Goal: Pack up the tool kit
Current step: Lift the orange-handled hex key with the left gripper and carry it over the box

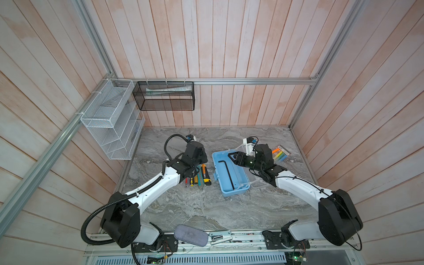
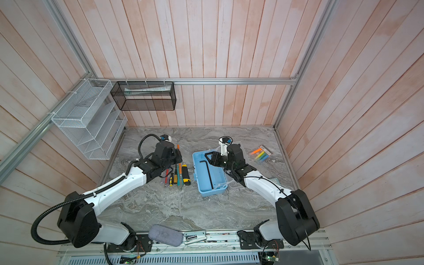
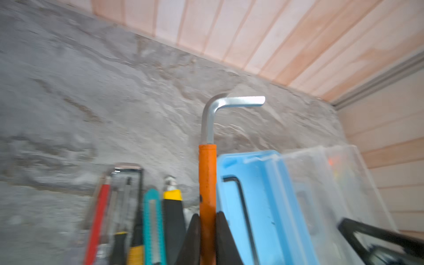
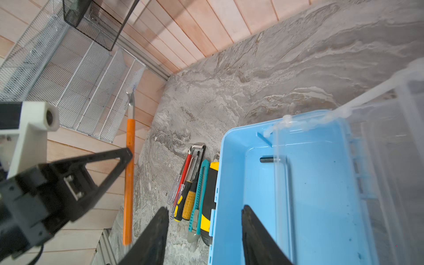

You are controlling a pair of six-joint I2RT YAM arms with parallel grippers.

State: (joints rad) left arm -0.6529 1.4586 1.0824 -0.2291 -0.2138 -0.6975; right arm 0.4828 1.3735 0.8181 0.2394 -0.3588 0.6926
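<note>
On your counter, box open with one black hex key packed; left fingers grip orange-sleeved key, right fingers apart, empty; screwdrivers, cutter, knife await you.

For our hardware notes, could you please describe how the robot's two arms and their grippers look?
Both the left arm and right arm have glossy white shells with bulky black joint housings. A ribbed black hose loops along the left one; a thin black cable runs along the right. The left gripper and right gripper have black, tapering, triangular fingers.
</note>
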